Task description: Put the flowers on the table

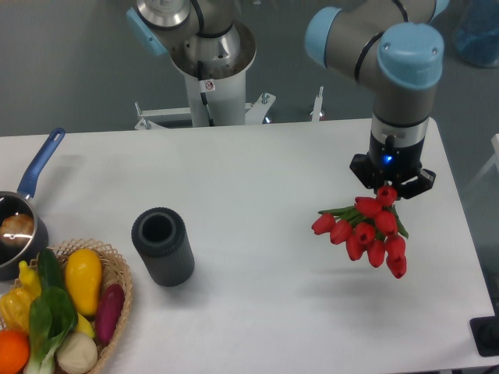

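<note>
Gripping glossy red tulips (366, 232), gripper (387, 189)

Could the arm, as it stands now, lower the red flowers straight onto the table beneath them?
Probably yes. The gripper holds the red flowers above a bare stretch of table. The dark vase and the basket stand well off to the side, so nothing blocks the way down.
</note>
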{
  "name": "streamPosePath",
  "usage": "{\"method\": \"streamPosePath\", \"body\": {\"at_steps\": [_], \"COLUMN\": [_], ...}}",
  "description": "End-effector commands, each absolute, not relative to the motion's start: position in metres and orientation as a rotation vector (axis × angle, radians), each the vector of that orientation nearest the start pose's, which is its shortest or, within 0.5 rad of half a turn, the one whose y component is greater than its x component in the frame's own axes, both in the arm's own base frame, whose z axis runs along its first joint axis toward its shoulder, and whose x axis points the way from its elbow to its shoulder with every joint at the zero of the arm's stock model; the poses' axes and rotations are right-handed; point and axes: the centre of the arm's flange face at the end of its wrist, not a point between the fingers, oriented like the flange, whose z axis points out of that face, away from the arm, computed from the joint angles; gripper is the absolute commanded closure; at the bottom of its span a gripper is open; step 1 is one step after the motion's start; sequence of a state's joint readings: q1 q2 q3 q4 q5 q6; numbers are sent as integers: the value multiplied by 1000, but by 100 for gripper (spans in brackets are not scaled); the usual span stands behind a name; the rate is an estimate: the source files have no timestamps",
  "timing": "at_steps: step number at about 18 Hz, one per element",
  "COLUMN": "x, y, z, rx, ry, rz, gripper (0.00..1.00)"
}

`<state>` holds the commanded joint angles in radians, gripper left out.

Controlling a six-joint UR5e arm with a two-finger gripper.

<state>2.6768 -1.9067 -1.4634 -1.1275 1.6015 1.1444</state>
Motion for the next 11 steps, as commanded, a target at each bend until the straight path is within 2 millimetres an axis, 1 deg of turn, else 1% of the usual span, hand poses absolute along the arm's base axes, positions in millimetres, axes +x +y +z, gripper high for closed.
{"method": "streamPosePath", "body": {"at_steps": [4, 5, 6, 8, 9, 11], "x": [-514, -514, -508, -488, -479, -464], "y": [407, 407, 413, 428, 437, 450], "z": [391, 385, 375, 356, 350, 340], "rx": [-3068, -3075, -3091, -3159, -3194, -3225], "ry": [54, 52, 72, 138, 177, 180], "rz": [297, 281, 245, 209, 224, 220], "gripper": [100, 100, 100, 100, 100, 100]}}
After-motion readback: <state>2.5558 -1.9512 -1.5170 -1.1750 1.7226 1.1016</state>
